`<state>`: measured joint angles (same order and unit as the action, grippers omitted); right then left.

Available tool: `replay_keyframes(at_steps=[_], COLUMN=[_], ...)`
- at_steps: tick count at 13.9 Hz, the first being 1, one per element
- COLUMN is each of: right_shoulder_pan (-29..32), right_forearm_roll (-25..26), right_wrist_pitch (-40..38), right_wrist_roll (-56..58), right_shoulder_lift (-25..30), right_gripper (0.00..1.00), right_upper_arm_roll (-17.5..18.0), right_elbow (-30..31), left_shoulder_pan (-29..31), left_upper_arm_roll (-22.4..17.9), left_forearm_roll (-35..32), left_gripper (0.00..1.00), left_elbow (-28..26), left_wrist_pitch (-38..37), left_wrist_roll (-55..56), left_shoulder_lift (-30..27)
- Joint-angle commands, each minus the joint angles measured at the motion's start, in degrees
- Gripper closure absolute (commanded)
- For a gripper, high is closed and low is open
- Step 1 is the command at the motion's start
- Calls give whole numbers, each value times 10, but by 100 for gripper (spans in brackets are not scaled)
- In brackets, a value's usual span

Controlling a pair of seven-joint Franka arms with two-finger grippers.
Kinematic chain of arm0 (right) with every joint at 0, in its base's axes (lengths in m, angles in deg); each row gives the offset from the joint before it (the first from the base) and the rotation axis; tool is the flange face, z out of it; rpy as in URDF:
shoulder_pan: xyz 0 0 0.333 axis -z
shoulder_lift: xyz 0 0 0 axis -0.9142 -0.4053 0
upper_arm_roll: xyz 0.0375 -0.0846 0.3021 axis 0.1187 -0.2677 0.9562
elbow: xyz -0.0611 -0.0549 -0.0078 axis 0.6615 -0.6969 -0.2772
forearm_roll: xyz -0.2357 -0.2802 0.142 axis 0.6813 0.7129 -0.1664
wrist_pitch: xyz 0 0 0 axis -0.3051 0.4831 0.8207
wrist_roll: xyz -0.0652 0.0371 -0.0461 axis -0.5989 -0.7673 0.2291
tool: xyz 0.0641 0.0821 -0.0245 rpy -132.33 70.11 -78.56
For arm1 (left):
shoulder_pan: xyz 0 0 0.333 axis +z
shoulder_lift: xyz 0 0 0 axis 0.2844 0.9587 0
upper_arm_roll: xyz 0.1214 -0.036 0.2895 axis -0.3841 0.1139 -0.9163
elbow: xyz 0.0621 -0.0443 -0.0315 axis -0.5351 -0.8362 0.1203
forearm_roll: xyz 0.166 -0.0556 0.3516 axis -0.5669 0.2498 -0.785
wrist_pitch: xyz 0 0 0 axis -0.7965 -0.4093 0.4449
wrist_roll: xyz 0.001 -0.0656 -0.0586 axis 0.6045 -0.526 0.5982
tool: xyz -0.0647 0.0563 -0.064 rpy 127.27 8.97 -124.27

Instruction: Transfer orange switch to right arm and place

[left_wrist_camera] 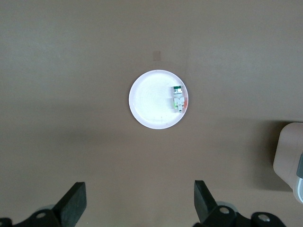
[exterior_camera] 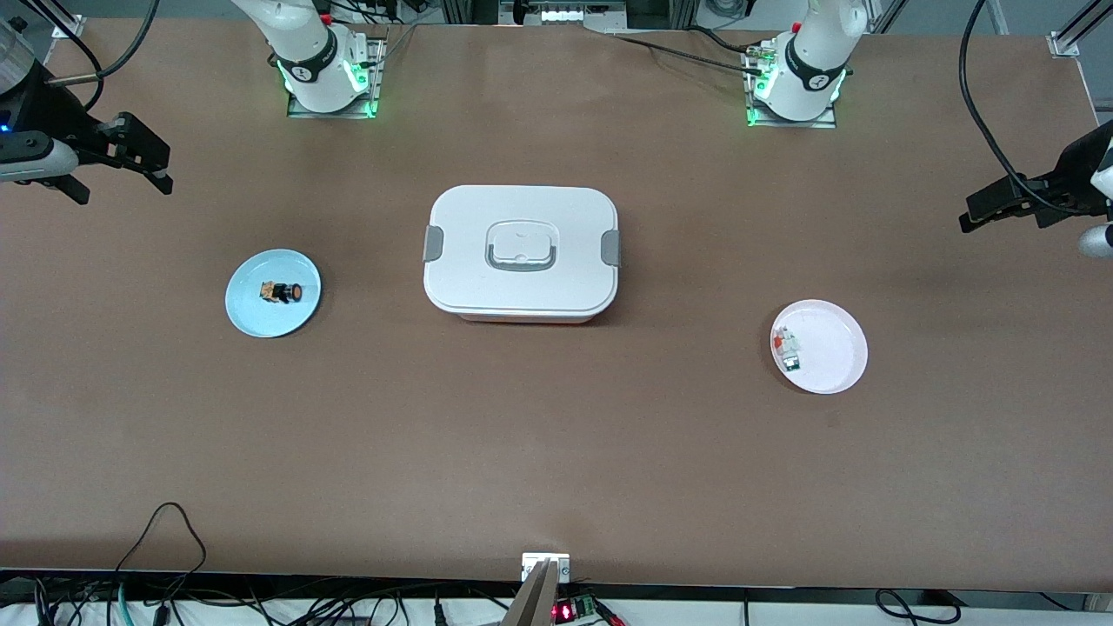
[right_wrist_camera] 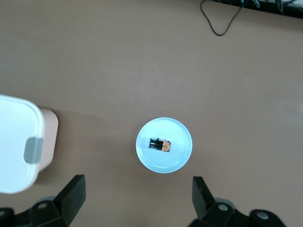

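Orange switch (exterior_camera: 282, 292) lies on the blue plate (exterior_camera: 248, 313), toward the right arm's end from the white box (exterior_camera: 520, 252). It looks light, rigid and small: pinch its black barrel. Both jaws wide open, empty.

no readable text, labels, brands or numbers anywhere

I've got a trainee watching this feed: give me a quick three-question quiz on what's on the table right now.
1. True or false: the orange switch lies on the blue plate.
2. Which covered item sits mid-table? A) lidded white box B) bowl C) tray
3. The white plate lies toward the ____ arm's end.

Key: 1 true; 2 A; 3 left. Both the left tool and right tool hang open, each above a plate.
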<state>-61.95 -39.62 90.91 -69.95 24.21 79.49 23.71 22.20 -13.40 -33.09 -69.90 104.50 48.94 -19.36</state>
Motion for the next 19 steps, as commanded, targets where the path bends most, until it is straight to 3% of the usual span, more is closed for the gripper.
replay_keyframes(at_steps=[1,6,15,16,18,19], right_shoulder_pan=[-6,-9,-14,-29,-75,-77], right_forearm_roll=[15,15,13,14,14,15], right_wrist_pitch=[-23,-29,-46,-50,-57,-58], right_wrist_roll=[-56,-65,-83,-83,-82,-78], right_shoulder_lift=[-34,-64,-66,-66,-64,-64], right_gripper=[0,0,0,0,0,0], right_upper_arm_roll=[-3,-42,-43,-50,-99,-101], right_elbow=[-47,-92,-90,-90,-91,-91], left_shoulder_pan=[0,0,-1,-1,-1,-1], left_upper_arm_roll=[1,1,1,1,1,1], left_forearm_roll=[0,0,-1,-1,-1,-1], left_gripper=[0,0,0,0,0,0], left_elbow=[18,18,18,18,18,18], left_wrist_pitch=[-8,-8,-9,-9,-9,-9], left_wrist_roll=[-5,-5,-6,-6,-6,-6], left_shoulder_lift=[8,8,8,8,8,8])
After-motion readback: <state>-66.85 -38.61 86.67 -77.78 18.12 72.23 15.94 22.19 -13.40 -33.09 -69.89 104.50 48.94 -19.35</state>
